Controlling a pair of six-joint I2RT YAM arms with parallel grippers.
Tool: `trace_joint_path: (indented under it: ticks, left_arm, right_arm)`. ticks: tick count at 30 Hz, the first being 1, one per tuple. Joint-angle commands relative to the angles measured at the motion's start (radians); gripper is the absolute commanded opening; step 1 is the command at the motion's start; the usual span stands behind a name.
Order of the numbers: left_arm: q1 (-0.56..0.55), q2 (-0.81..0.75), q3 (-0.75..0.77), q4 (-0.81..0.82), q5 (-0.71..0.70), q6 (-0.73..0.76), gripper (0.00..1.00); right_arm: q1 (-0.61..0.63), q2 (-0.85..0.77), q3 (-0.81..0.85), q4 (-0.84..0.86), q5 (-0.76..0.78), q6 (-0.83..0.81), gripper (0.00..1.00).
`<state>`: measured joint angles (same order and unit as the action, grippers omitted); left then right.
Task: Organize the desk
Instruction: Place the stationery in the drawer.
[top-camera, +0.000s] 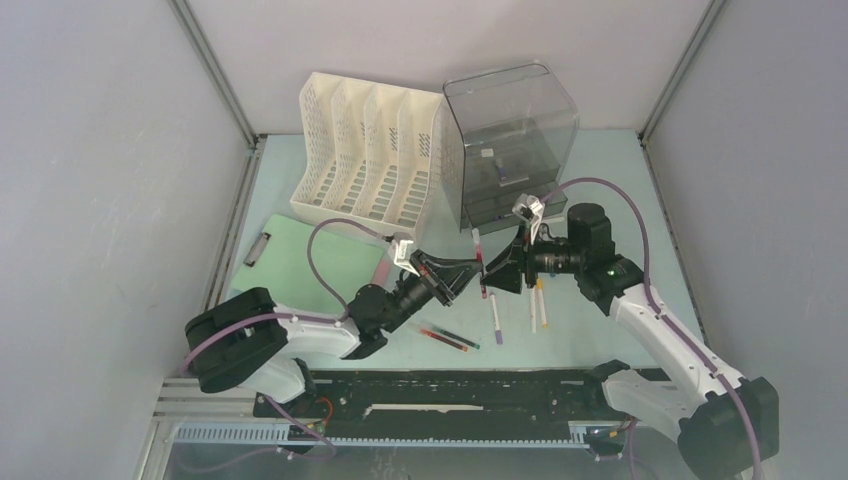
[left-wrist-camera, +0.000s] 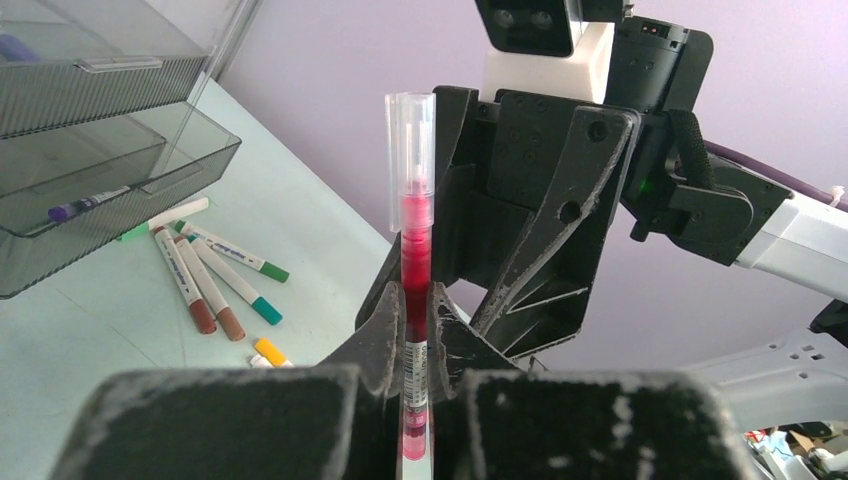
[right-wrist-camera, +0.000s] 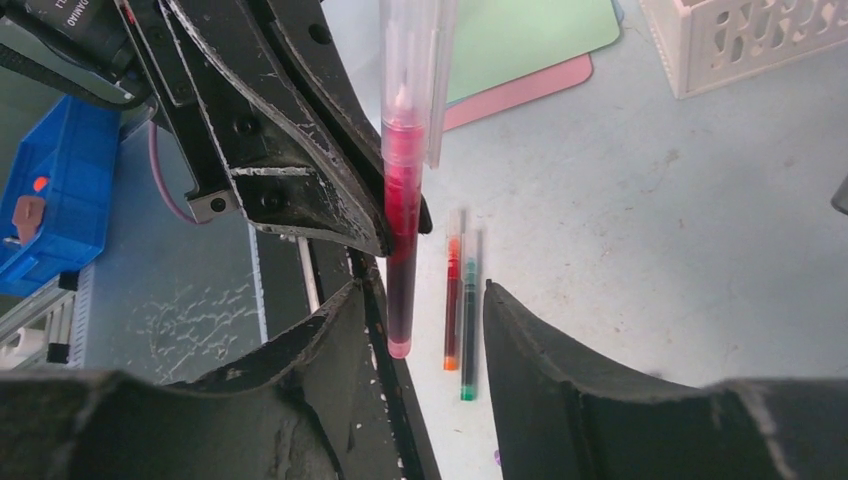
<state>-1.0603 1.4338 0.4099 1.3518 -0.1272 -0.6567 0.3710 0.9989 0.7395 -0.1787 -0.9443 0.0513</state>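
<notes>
Jaws of the left gripper (left-wrist-camera: 415, 345) are clamped on a red pen (left-wrist-camera: 416, 250), held off the desk (top-camera: 610, 160) just in front of the smoky drawer box (top-camera: 510, 140) that stands on it. The right gripper (right-wrist-camera: 425, 300) has its jaws apart, the pen's end between them; loose markers (top-camera: 536, 305) lie in front of the box.

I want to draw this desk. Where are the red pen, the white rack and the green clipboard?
red pen (left-wrist-camera: 416, 270): left wrist view, on its red barrel.
white rack (top-camera: 365, 150): top view, on its middle dividers.
green clipboard (top-camera: 280, 262): top view, on its bare board.
</notes>
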Motion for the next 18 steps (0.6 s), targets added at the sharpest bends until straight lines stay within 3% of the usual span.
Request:
trace_joint_path:
  ticks: [1, 10, 18]
  left_arm:
    - [-0.009, 0.012, 0.042, 0.048, 0.002, -0.015, 0.0]
    - [-0.01, 0.023, 0.052, 0.048, 0.014, -0.02, 0.0]
    - [-0.01, 0.031, 0.056, 0.047, 0.028, -0.023, 0.05]
  right_arm:
    - [0.025, 0.007, 0.003, 0.042, -0.012, 0.038, 0.52]
    - [0.049, 0.017, 0.003, 0.045, -0.002, 0.033, 0.33]
    - [0.052, 0.018, 0.003, 0.043, -0.003, 0.022, 0.01]
